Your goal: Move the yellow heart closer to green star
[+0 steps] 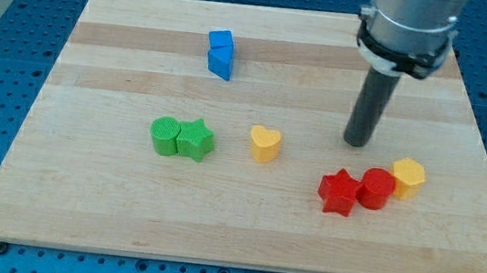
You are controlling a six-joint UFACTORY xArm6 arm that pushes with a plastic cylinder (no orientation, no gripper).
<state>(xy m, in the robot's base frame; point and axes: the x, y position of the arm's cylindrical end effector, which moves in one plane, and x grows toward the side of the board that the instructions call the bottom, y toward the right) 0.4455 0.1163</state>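
Note:
The yellow heart [265, 144] lies near the middle of the wooden board [80, 201]. The green star [195, 139] lies to its left, with a gap of about a block's width between them. A green round block [165, 136] touches the star's left side. My tip [355, 142] rests on the board to the right of the yellow heart, well apart from it, and above the red blocks.
A red star [339, 192], a red round block [376, 187] and a yellow hexagonal block [408, 176] sit in a row at the lower right. Two blue blocks [222, 53] touch each other near the view's top.

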